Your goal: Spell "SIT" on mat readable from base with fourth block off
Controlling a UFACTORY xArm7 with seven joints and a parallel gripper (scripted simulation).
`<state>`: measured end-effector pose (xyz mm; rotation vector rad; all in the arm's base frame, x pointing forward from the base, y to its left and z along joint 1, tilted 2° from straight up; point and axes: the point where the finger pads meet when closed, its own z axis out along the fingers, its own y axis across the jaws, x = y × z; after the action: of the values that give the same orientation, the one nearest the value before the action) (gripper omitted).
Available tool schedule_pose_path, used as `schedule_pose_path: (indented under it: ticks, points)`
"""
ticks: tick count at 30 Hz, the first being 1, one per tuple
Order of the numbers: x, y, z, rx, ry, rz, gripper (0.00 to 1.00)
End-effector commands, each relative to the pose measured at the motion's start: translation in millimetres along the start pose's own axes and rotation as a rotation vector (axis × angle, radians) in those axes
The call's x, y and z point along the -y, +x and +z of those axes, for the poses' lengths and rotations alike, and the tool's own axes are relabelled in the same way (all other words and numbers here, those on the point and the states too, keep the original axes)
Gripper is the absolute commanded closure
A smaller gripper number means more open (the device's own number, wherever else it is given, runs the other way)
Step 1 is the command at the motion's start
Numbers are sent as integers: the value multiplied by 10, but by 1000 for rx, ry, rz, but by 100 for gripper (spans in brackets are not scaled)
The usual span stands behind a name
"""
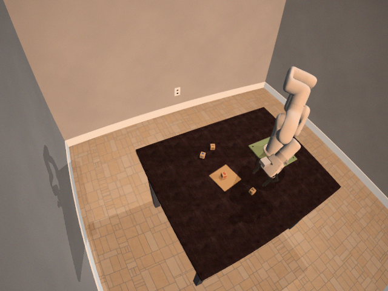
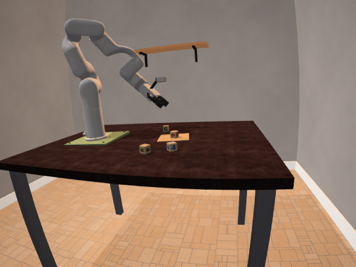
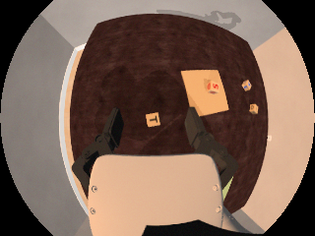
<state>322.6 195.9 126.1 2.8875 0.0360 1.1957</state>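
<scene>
Top view: one block, S (image 1: 224,174) (image 2: 173,134) (image 3: 213,87), sits on the mat (image 1: 230,183) (image 2: 183,138) (image 3: 201,104); three lie off it, T (image 1: 252,191) (image 2: 166,128) (image 3: 153,119) toward the table's long edge opposite the wall outlet. My claw (image 1: 260,177) (image 2: 164,105) (image 3: 154,115) hangs spread, empty. Row unbuilt; I and T remain, I judge.

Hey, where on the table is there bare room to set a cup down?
Room shows between the mat and the table's front edge in the exterior view's right. It's crowded around the mat, with blocks on it and on either side.
</scene>
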Motion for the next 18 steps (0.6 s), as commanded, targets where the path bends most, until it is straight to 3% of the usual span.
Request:
schedule_pose_path:
  ticks: [1,16,18]
  points:
    - [-27,29,26,3,0,-1,0]
    - [-69,47,60,9,-2,-4,0]
    - [-215,106,170,28,-5,-13,0]
